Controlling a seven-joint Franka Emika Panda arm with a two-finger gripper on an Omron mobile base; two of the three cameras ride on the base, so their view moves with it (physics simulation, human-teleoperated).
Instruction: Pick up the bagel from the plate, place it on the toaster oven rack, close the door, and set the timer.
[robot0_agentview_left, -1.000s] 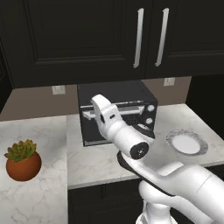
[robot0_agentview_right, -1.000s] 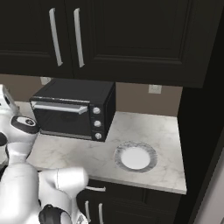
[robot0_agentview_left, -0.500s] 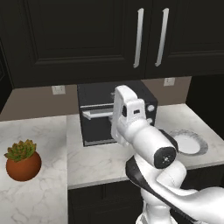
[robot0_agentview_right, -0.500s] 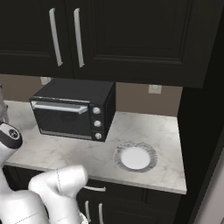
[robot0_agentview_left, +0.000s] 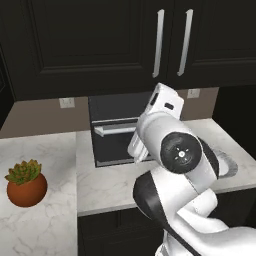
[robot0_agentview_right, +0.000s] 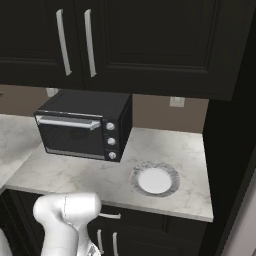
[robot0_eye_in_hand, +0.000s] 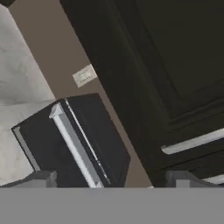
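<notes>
Approach is the step in hand: jaws spread wide and empty near the door (robot0_agentview_right: 75, 135), shut, while the plate (robot0_agentview_right: 154, 179) on the tabletop shows no bagel, so locating it comes next.

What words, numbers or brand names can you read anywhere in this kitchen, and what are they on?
None can be read.
The toaster oven has three knobs with no legible marks beside them.
The door and its handle carry no brand.
The wall outlet is blank.
The plate shows only a ridged rim pattern.
The plant pot is plain.
</notes>
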